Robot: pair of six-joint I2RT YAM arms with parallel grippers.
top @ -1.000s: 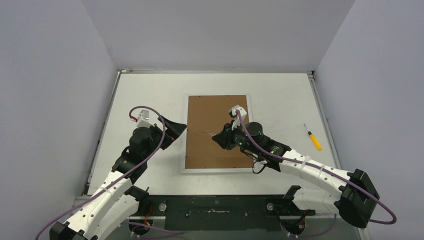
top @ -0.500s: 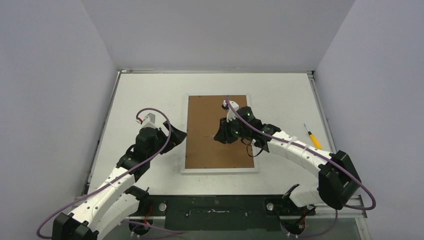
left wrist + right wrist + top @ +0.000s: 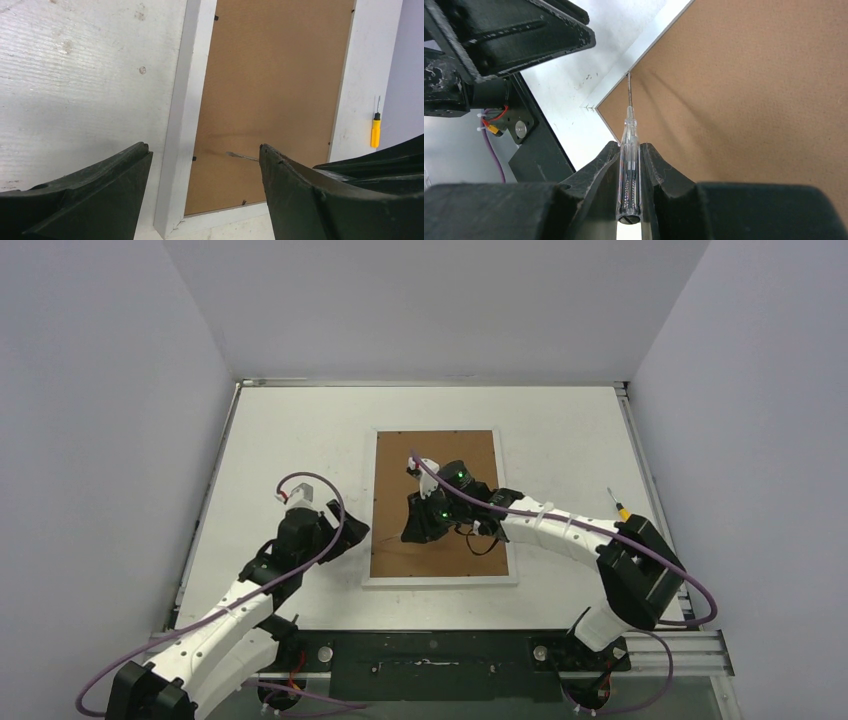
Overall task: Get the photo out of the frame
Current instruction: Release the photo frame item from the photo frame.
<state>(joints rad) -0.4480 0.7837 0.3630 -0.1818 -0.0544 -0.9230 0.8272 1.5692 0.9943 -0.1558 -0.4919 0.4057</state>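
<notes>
The right gripper (image 3: 628, 150) is pinching a clear-handled screwdriver (image 3: 629, 127). Its tip is reaching the left edge of the backing board (image 3: 749, 100), close to the near-left corner. The frame (image 3: 440, 582) is lying face down mid-table, and the photo is hiding underneath, unseen. The left gripper (image 3: 202, 165) is hovering, spread, beside the frame's left border. Freeing the backing seems the step in hand, and next the tip needs working under that edge's tab.

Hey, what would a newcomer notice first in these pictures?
A big white-edged frame lies brown back up in the middle of the table. The right hand grips a clear screwdriver, its tip at the frame's left inner edge, and the left hand hovers open alongside. A yellow screwdriver lies far right.
</notes>
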